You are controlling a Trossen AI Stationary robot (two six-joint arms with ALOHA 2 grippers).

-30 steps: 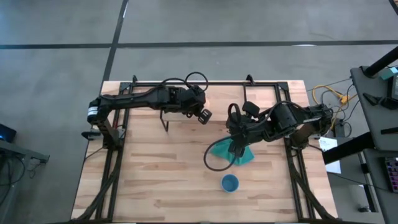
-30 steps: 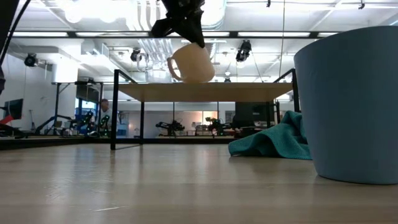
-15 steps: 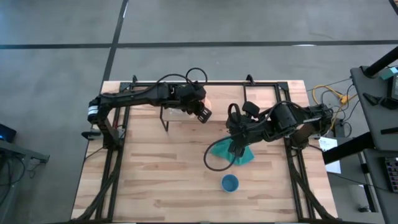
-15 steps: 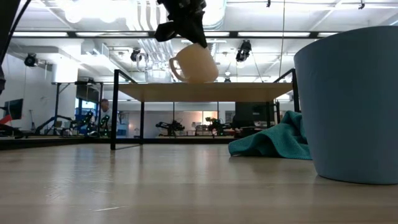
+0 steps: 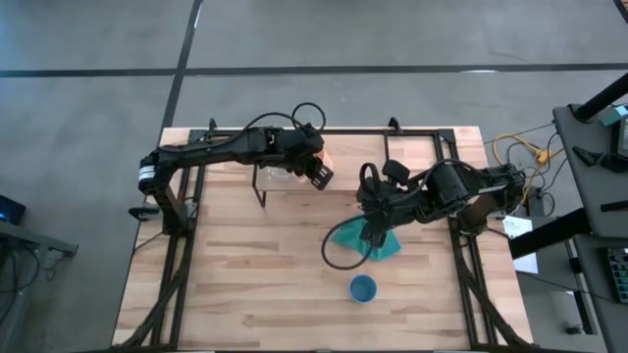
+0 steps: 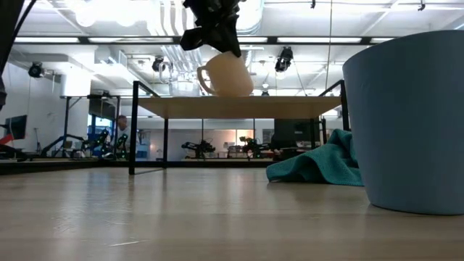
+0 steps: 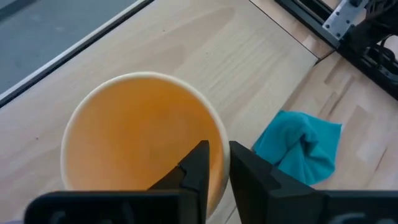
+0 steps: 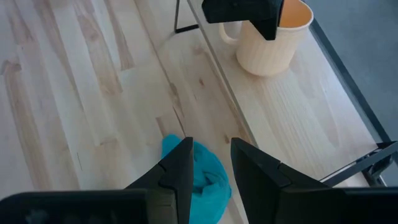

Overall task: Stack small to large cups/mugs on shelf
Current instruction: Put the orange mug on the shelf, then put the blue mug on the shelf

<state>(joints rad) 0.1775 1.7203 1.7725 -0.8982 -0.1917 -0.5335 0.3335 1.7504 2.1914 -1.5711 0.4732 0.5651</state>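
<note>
The orange mug (image 5: 323, 157) is tilted over the light-wood shelf (image 5: 392, 157), and its handle (image 6: 201, 78) shows in the low view. My left gripper (image 5: 316, 174) is shut on the mug's rim from above. My right gripper (image 5: 371, 231) is open above the teal cloth (image 5: 365, 241) and holds nothing. The cloth lies on the table in front of the shelf. The blue round cup (image 5: 363, 288) stands on the table nearer the front edge and fills the right of the low view (image 6: 406, 123). I cannot make out the clear glass cup. My left gripper has the mug's wall at the rim (image 7: 219, 146). One finger (image 7: 194, 167) is inside the mug and the other (image 7: 252, 174) is outside. The fingers come from above, pointing down. The mug is tilted with the low edge of its base (image 6: 226, 94) at the shelf top; whether it rests there I cannot tell.
The shelf stands on thin black legs (image 6: 133, 130) along the table's far side. Black frame rails run down both table sides (image 5: 182, 255). A black cable loops beside the cloth (image 5: 339, 257). Bare tabletop lies at the near left (image 5: 235, 284).
My left gripper has gone a little toward the table's far edge over the shelf, carrying the mug. The mug has stayed tilted and at the same height. My right arm has kept still.
</note>
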